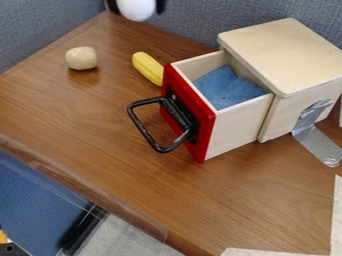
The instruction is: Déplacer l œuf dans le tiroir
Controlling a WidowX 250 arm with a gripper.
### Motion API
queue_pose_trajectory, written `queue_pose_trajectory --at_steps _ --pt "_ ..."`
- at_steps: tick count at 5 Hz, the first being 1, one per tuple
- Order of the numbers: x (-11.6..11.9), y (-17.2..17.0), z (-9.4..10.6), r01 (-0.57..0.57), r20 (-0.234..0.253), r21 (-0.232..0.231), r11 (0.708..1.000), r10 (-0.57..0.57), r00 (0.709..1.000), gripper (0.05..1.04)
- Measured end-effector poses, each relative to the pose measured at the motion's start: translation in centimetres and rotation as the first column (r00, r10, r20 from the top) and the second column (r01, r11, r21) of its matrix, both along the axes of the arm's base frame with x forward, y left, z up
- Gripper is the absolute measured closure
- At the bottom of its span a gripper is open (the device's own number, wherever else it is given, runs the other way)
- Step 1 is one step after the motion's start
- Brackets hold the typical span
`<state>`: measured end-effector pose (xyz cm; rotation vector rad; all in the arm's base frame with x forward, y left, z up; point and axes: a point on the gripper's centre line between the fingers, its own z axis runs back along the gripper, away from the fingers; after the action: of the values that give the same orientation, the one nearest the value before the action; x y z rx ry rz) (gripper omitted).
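1. Camera view: I had one gripper (137, 8) at the top edge, its two fingers clamped on one white egg (137, 9), up and left of the drawer.
2. One drawer (237, 132) stood pulled out of one wooden box (287, 55), with blue cloth (227, 87) inside.
3. One black handle (160, 149) jutted from its red front.
4. I counted one yellow cob-shaped thing (147, 68) beside that front, one pale roundish lump (81, 58) farther left, and silver tape (318, 142) running down from the box.
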<state>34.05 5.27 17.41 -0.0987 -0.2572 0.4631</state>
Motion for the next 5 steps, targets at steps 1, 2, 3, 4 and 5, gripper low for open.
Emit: queue_pose_trajectory --at_steps 1,2,3,4,5 --pt "0.5 -3.4 0.0 0.065 0.008 0.005 0.998 -0.066 0.998 0.225" --pt "1.4 -5.6 -0.6 0.074 0.011 -0.011 0.997 -0.074 0.997 0.225" --pt "3.1 -7.5 -2.0 0.077 0.002 -0.027 0.997 -0.077 0.997 0.225" --pt "4.6 -8.1 -3.0 0.058 0.013 -0.032 0.998 -0.058 0.998 0.225" --pt "6.1 -8.2 -5.2 0.032 0.007 -0.036 0.999 -0.031 0.999 0.225"
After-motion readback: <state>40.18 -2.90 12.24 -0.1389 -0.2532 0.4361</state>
